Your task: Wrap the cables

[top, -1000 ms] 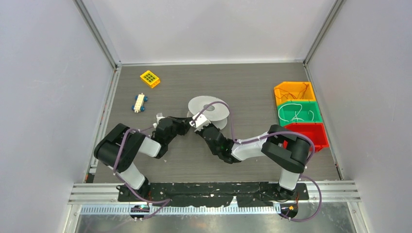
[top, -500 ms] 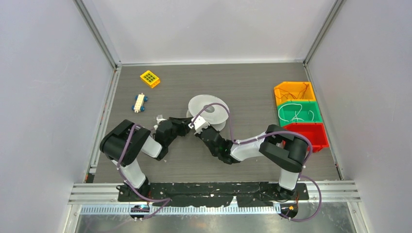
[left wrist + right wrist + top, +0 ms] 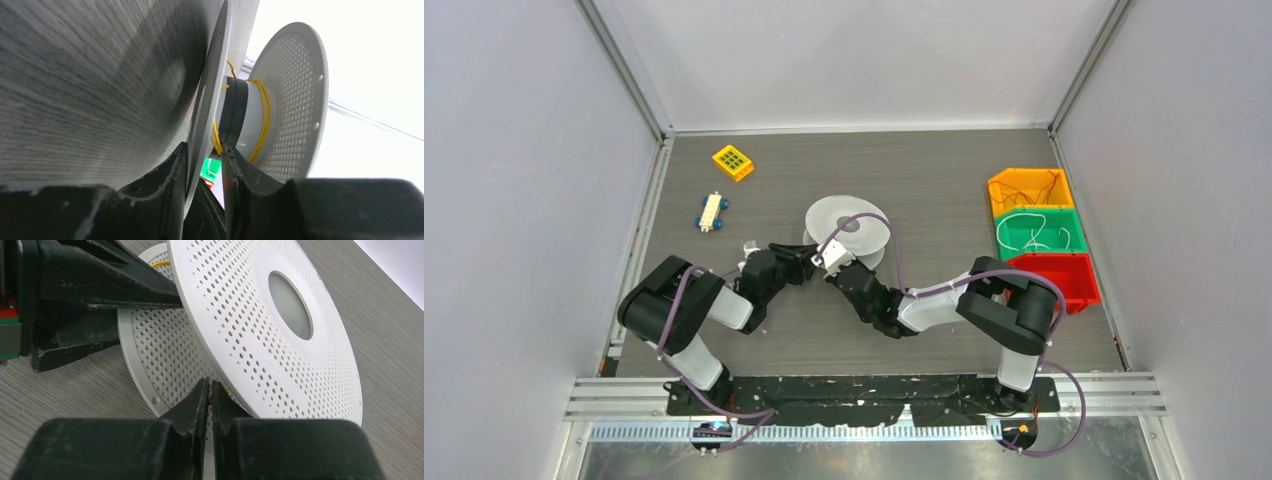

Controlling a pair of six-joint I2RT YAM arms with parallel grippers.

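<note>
Robot lab test cell: plain white panels (image 3: 854, 60), aluminium frame posts (image 3: 624, 68), grey tabletop (image 3: 924, 170), coloured sorting bins (image 3: 1059, 272).

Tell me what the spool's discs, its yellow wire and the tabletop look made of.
The spool discs are likely moulded plastic: matte white, with regular rows of small holes and thin, even rims. The yellow wire is thin and glossy, probably plastic-insulated; it curves smoothly round the hub. The tabletop is a grey, matte wood-grain surface with fine straight streaks, perhaps laminate.

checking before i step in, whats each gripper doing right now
left gripper: open, jaws either side of the spool flange.
right gripper: shut, apparently pinching the yellow wire.
</note>
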